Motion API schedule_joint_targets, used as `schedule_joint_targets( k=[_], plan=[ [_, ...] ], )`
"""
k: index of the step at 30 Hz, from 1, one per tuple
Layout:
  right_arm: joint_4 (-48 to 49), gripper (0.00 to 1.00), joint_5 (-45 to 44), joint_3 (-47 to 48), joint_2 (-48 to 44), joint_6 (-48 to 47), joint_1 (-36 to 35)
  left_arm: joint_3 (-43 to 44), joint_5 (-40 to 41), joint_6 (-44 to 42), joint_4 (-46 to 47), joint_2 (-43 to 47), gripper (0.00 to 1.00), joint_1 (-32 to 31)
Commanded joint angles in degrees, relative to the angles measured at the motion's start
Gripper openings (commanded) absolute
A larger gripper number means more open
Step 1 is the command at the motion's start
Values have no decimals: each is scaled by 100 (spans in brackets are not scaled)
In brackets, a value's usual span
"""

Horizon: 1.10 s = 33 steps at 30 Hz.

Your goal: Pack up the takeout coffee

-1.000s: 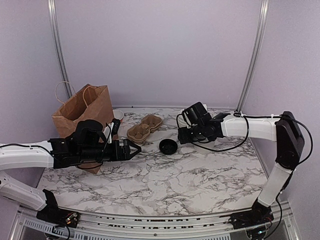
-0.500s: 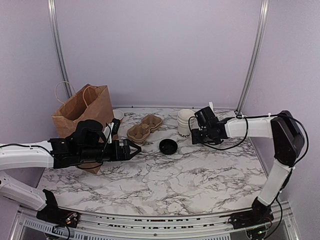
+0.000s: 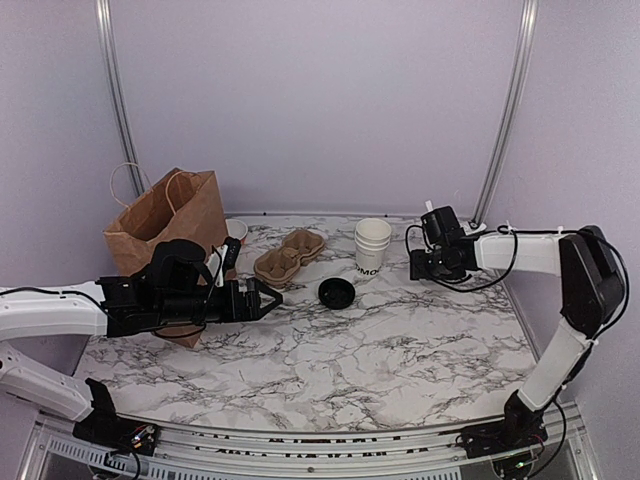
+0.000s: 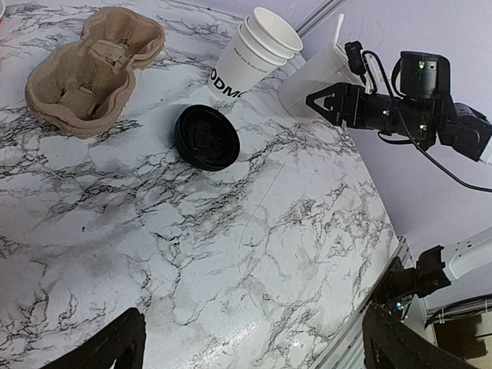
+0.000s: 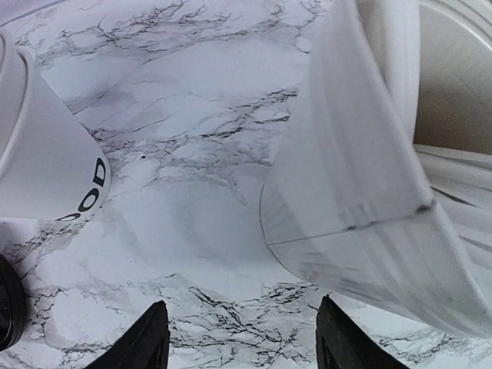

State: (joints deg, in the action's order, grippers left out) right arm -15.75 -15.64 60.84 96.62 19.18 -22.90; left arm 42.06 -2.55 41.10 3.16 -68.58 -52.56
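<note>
Toward the back of the marbled desk (image 3: 400, 350), the takeout coffee cup (image 3: 372, 244) stands upright and open-topped. Its rim shows nested edges, as if several cups were stacked. Its black lid (image 3: 336, 292) is off and lies apart from it on the desk, nearer the arms. On the cup's left is a cardboard cup carrier (image 3: 290, 255), its wells holding nothing. Farther left stands a brown paper bag (image 3: 165, 215) with twine handles, with a small white bowl (image 3: 238, 228) peeking out behind it. On the cup's other side, just beside it, is a larger white cup (image 4: 315, 73) with a white utensil handle poking up. The right gripper (image 5: 242, 304) hovers low in front of that larger cup, fingers parted and grasping nothing. The left gripper (image 3: 272, 296) reaches out from in front of the bag, released and spread wide, pointing toward the lid — the lid lies between it and the coffee cup. Dark block lettering runs along the cup's lower side: the left wrist view gives "ODMO" before it curves out of sight, and the right wrist view only "OD". A finer line of print higher up is too small to read.
</note>
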Motion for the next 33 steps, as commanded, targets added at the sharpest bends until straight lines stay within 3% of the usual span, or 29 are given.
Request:
schedule_joint_targets(
  k=[1,8,15,22,33],
  plan=[
    [-262,63,365,365,-238,-191,-188,83,-19,-67,1,79,99,-18],
    [-871,63,174,1001,-432,-251,-807,89,-30,-74,9,47,99,-18],
    [-1153,61,551,1713,-491,-409,-942,91,-48,-76,27,42,99,-18],
    [-1820,53,1262,3026,492,-848,-945,173,-86,-48,-2,-23,99,-18],
    [-2360,45,1441,4535,1711,-1213,-963,249,-63,-13,-133,6,99,-18]
  ],
)
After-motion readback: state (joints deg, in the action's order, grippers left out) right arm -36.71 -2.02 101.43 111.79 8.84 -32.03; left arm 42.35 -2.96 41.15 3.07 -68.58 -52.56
